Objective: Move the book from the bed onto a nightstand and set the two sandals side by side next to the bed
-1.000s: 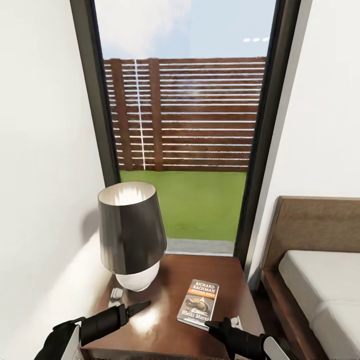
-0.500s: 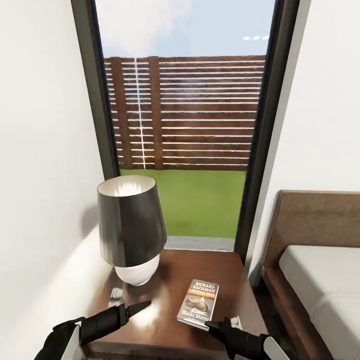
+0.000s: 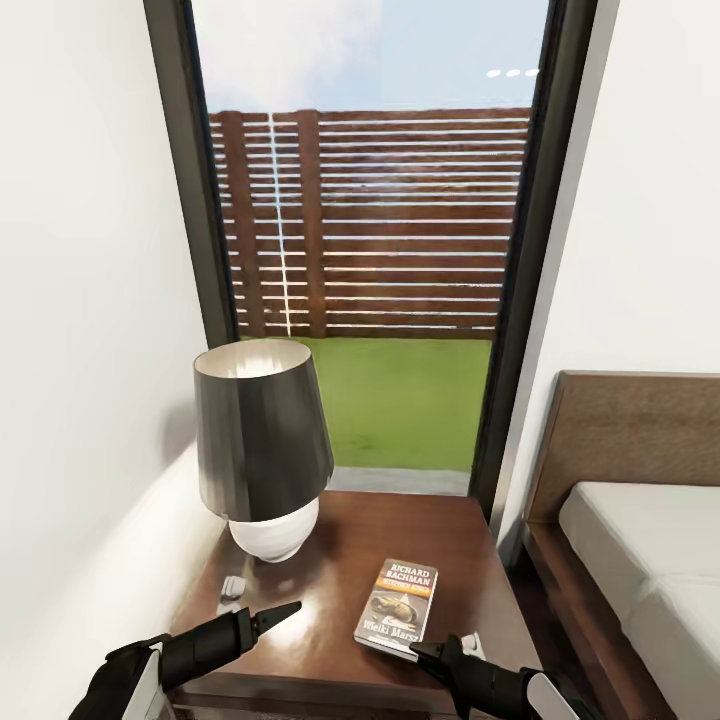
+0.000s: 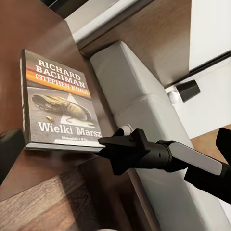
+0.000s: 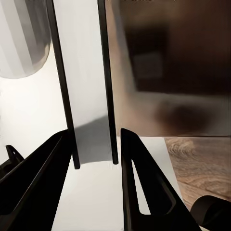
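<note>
The book point(image 3: 396, 605) is held, cover up, over the glossy dark nightstand point(image 3: 455, 545), right of the lamp. In the left wrist view the book point(image 4: 57, 103) shows its "RICHARD BACHMAN" lettering. My right gripper point(image 3: 442, 646) sits at the book's near right corner, closed, its black fingers point(image 5: 144, 187) with the book's edge between them. That gripper point(image 4: 115, 147) holds the book by its corner. My left gripper point(image 3: 262, 605) hovers over the nightstand's near left part, open and empty. The bed point(image 3: 640, 540), with its off-white mattress and brown headboard, stands to the right. The sandals are out of view.
A lamp point(image 3: 262, 440) with a black shade and white base fills the nightstand's back left. Behind it a tall dark-framed window point(image 3: 370, 250) looks onto grass and a slatted fence. White walls close in on both sides. A narrow gap separates nightstand and bed.
The whole view has shifted a little, so the lamp and headboard sit higher in the picture. Book and both grippers hold their places.
</note>
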Tool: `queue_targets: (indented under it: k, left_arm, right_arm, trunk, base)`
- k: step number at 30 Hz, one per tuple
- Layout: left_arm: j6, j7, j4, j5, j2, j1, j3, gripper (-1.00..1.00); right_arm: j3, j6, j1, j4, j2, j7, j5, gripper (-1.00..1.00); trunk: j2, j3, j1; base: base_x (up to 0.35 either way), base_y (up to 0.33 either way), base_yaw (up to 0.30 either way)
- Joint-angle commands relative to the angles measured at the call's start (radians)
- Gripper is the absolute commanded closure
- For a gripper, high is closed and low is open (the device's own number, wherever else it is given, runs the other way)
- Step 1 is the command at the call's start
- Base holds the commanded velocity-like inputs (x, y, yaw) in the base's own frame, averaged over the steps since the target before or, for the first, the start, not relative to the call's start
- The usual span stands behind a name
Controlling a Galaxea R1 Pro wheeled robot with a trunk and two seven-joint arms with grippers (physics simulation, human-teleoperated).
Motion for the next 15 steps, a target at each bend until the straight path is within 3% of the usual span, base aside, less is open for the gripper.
queue_targets:
  k: [1,15]
  left_arm:
    - [0.008,-0.002,0.0,0.004,0.0,0.0,0.0,-1.0]
    - [0.007,-0.002,0.001,0.004,0.0,0.0,0.0,-1.0]
  right_arm:
    - [0.003,0.003,-0.001,0.0,-0.001,0.001,-0.005,1.0]
    - [0.003,0.003,-0.001,0.0,-0.001,0.001,-0.005,1.0]
  trunk:
    - [0.0,-0.001,0.0]
    - [0.0,-0.001,0.0]
  base:
    - [0.0,0.0,0.0]
    - [0.067,0.0,0.0]
